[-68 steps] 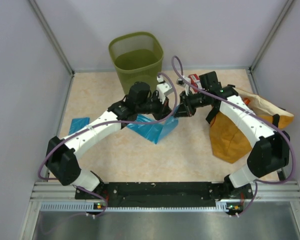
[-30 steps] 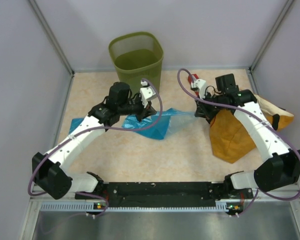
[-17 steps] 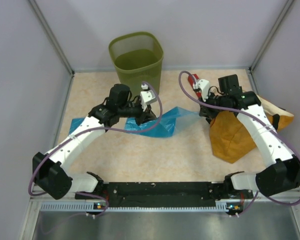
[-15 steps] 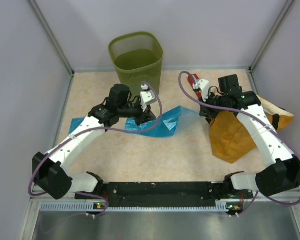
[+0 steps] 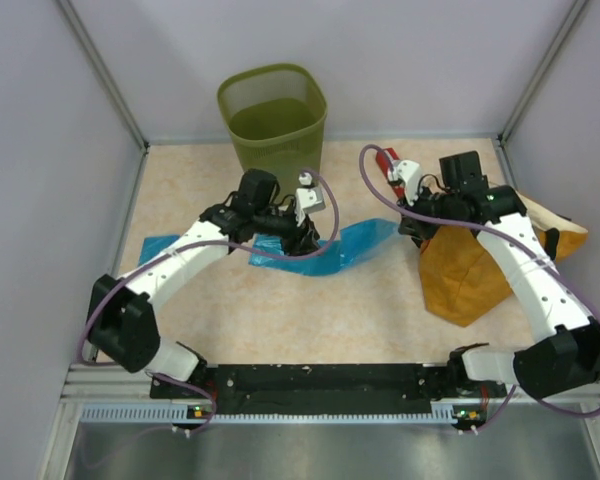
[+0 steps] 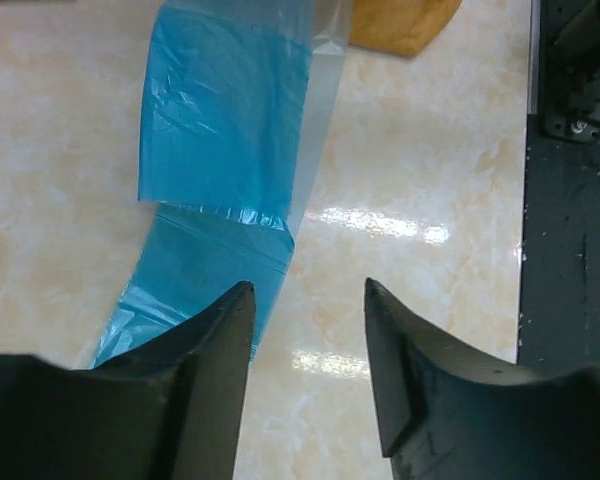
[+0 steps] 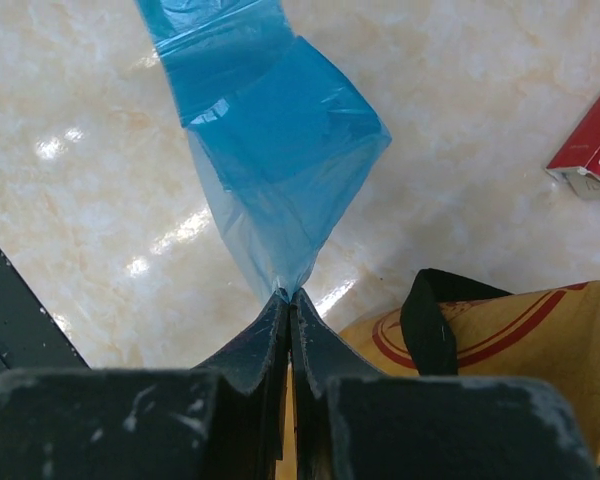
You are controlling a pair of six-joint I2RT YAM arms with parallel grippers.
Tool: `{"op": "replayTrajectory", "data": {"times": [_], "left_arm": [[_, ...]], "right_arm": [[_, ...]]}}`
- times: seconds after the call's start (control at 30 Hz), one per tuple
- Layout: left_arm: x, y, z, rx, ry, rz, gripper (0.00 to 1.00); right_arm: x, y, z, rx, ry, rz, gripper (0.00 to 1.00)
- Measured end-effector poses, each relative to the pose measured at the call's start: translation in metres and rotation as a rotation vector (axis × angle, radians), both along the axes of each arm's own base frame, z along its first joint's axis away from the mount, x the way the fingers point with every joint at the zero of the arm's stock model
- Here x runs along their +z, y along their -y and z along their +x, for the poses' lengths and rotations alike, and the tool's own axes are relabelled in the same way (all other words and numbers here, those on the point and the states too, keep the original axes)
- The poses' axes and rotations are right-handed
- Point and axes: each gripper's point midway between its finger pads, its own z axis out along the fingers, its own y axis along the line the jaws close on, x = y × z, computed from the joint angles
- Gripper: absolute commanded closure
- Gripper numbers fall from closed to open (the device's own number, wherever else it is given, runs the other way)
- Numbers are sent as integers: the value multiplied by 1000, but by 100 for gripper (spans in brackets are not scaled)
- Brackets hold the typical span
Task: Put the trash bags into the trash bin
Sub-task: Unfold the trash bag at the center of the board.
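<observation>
Left gripper: standing open over the desk, its fingers apart with nothing between them; the blue film is lying just under and beside one finger.
Right gripper: pinching a gathered corner of the trash bag between fully closed fingers and holding that end off the desk.
Trash bag: stretching as a long, partly unfolded light-blue strip across the middle of the desk, from under the left gripper to the right gripper; its folded panels are showing creases in the left wrist view.
Blue patch: lying flat on the desk left of the left arm; whether it is joining the strip cannot be told.
Trash bin: standing upright at the far edge of the desk, well apart from the bag.
Orange sack: slumping on the desk under the right arm, a black handle showing.
Red box: lying near the right gripper, on the far side.
</observation>
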Motion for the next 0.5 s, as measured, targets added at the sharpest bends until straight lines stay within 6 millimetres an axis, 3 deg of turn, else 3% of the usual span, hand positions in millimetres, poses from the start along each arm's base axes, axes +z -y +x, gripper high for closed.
{"op": "replayTrajectory", "data": {"times": [0.23,0.5], "left_arm": [[-42,27,12,-59,-53,43,33],[-47,82,-2,-142,66,68,30]], "right_arm": [[16,-4,-11,40,41,38,100],[11,-9,-24,76,11,67,100]]}}
